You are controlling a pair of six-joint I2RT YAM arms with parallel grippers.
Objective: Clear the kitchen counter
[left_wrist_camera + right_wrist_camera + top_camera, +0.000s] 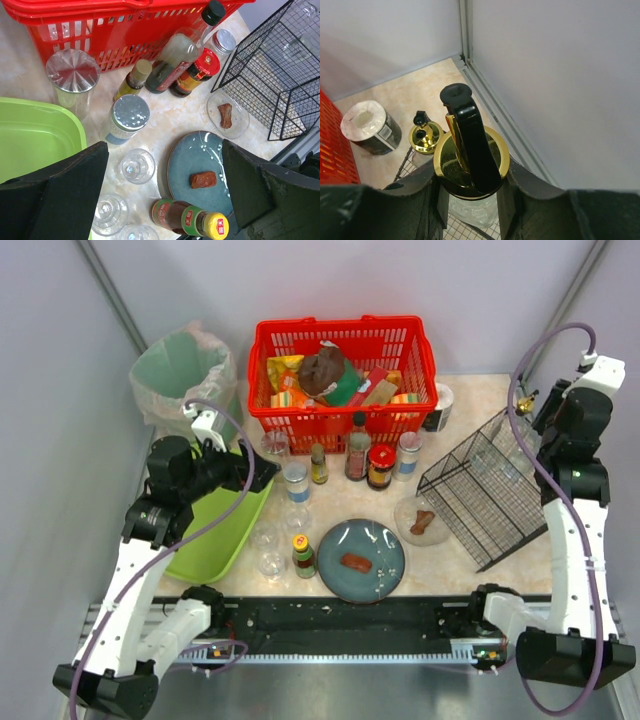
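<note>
Jaws of the left gripper (164, 165) gape above the kitchen counter (440, 565). The right gripper (470, 197) pinches a gold-capped dispenser (492, 150) near its far right corner.

Chinese characters on the yellow-capped bottle.

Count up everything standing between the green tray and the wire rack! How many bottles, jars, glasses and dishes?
Bottles: 3
Red-lidded jars: 1
Silver-lidded jars: 2
Clear glasses: 4
Dishes: 2
Total: 12
</note>
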